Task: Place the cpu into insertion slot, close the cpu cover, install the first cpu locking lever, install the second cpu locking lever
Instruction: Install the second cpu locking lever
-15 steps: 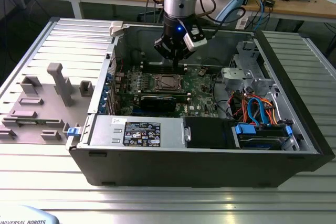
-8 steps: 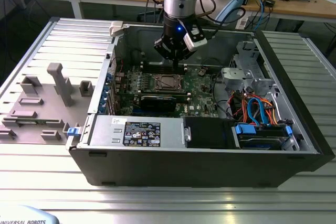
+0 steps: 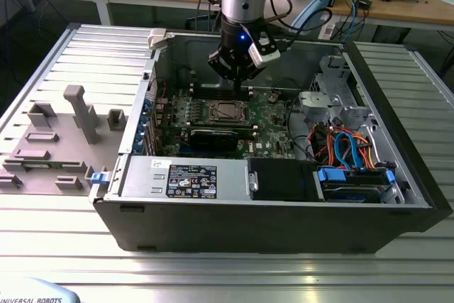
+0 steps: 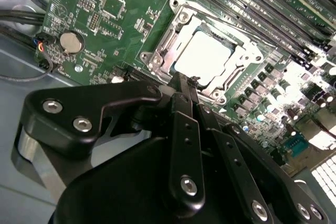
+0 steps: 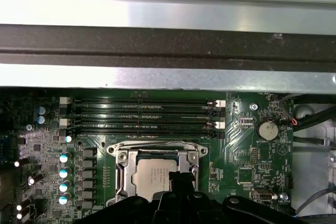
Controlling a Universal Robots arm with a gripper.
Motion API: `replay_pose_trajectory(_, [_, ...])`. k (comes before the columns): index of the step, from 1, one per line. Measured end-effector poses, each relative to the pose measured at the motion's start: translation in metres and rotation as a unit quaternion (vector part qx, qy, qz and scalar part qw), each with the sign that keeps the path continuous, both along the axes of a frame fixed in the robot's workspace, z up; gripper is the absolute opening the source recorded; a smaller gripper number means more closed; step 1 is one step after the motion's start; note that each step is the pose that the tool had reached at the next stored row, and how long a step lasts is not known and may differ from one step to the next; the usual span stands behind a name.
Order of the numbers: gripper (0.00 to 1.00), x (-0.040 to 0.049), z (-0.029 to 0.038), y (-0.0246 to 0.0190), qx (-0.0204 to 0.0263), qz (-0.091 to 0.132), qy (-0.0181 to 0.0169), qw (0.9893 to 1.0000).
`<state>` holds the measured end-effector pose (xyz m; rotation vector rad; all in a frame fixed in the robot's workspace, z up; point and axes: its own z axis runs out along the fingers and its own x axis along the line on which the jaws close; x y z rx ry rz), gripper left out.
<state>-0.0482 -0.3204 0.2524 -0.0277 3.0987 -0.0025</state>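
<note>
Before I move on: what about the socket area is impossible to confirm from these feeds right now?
- Near edge of the cpu cover in the first wrist view: hidden behind the gripper, so its latching there is unknown.
- The cpu in the second wrist view: glare washes out its top.
- Locking levers: too thin to tell engaged from free in both wrist views.
- The insertion slot in the exterior view: too small for detail.

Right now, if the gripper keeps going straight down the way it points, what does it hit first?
Most likely the edge of the cpu cover, lying closed over the cpu. The gripper points at that edge in both wrist views. How far above it the tips are is hard to judge.
</note>
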Motion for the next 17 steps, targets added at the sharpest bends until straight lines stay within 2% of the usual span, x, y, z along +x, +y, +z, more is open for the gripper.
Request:
replay_pose_trajectory(3, [0.11,-0.0001,0.0002,-0.0008,-0.0003,0.0,0.0001,1.0])
replay_pose_trajectory(6, [0.11,-0.0001,0.0001,-0.0038,-0.0011,0.0,0.0001,1.0])
replay_pose_trajectory(17, [0.11,0.0,-0.0002,-0.0043,-0.0014,0.0,0.0,1.0])
